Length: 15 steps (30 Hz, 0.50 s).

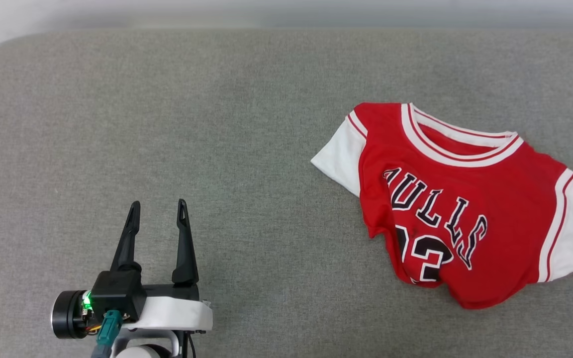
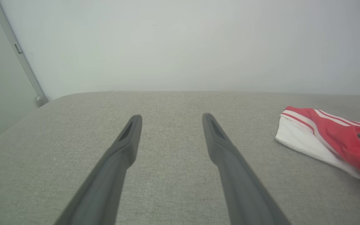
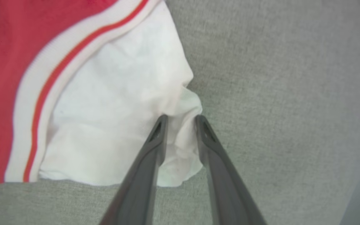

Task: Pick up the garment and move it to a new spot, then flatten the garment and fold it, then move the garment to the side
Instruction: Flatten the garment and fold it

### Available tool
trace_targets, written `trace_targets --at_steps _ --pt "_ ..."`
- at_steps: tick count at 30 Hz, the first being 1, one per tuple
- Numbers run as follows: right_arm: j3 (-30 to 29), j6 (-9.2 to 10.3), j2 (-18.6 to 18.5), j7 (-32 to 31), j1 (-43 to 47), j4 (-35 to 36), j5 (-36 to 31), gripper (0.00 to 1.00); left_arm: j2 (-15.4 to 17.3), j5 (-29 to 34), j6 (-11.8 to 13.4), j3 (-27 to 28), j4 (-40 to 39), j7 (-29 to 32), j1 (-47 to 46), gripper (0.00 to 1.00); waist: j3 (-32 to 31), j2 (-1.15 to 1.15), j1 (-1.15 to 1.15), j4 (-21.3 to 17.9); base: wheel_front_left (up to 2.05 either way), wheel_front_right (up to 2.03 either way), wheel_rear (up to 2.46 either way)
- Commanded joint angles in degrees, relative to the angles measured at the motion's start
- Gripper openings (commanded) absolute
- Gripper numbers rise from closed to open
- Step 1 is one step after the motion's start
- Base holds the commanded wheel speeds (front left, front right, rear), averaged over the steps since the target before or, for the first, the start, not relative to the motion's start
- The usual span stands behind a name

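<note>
garment [image 1: 485, 199] face-up, collar [image 1: 458, 155] far (sleeve-to-sleeve axis diagonal)

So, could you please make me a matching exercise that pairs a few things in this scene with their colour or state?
1. left gripper
2. right gripper
3. garment collar
4. garment lettering

A. white with red stripes
B. fingertips either side of a white sleeve fold
C. black, edged white
D. open, grey cushion showing between its fingers

Pairs: 1-D, 2-B, 3-A, 4-C

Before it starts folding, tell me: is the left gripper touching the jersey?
No, the left gripper hovers with jaws open above the bare grey cushion, apart from the garment.
</note>
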<state>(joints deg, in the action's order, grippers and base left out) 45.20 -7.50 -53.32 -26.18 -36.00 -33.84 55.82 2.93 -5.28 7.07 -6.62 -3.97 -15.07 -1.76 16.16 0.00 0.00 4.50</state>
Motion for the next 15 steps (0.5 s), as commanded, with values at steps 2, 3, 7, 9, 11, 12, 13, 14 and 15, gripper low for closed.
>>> trace_targets --at_steps 2,3,7,9,11,12,13,14,15 --pt "-1.7 0.03 0.8 5.0 -2.3 0.9 -3.5 1.0 -0.1 0.2 -0.3 0.7 0.4 -0.2 0.3 1.0 -1.9 0.0 0.0 -0.4 0.0 0.0 0.0" --pt "-2.5 0.03 1.1 7.1 -2.8 1.4 -4.5 1.0 -0.1 0.3 -0.4 0.8 0.4 -0.2 0.4 1.0 -2.4 0.0 0.0 -0.5 0.0 0.0 0.0" --pt "-7.2 0.03 3.3 17.7 -4.5 2.8 -9.1 1.0 -0.1 0.7 -1.2 1.6 0.4 -0.2 0.2 1.0 -3.9 0.0 0.0 -0.9 0.0 0.0 0.0" --pt "-10.1 0.03 5.6 23.5 -4.7 3.2 -11.9 1.0 -0.1 0.9 -1.6 2.2 0.2 -0.2 0.1 1.0 -4.4 0.0 0.0 -1.2 0.0 0.0 0.0" --pt "-13.1 0.03 8.2 29.0 -4.1 3.7 -15.0 1.0 -0.1 1.3 -2.2 2.8 -0.1 -0.2 -0.5 1.0 -4.7 0.0 0.0 -1.3 0.0 0.0 0.0" --pt "-14.7 0.03 9.4 31.4 -3.7 3.8 -16.8 1.0 -0.1 1.5 -2.5 3.2 -0.2 -0.2 -0.8 1.0 -4.9 0.0 0.0 -1.4 0.0 0.0 0.0" --pt "-16.0 0.03 10.8 33.7 -3.2 4.2 -18.8 1.0 0.0 1.7 -2.8 3.6 -0.4 -0.2 -1.2 1.0 -5.0 0.0 0.0 -1.5 0.0 0.0 0.0" --pt "-18.0 0.03 12.3 36.2 -2.6 4.3 -20.4 1.0 0.1 1.8 -3.2 4.2 -0.4 -0.2 -1.6 1.0 -5.0 0.0 0.0 -1.6 0.0 0.0 0.0" --pt "-19.9 0.03 14.0 37.9 -2.0 4.6 -22.5 1.0 0.3 1.9 -3.5 4.7 -0.5 -0.2 -2.0 1.0 -5.1 0.0 0.0 -1.7 0.0 0.0 0.0"
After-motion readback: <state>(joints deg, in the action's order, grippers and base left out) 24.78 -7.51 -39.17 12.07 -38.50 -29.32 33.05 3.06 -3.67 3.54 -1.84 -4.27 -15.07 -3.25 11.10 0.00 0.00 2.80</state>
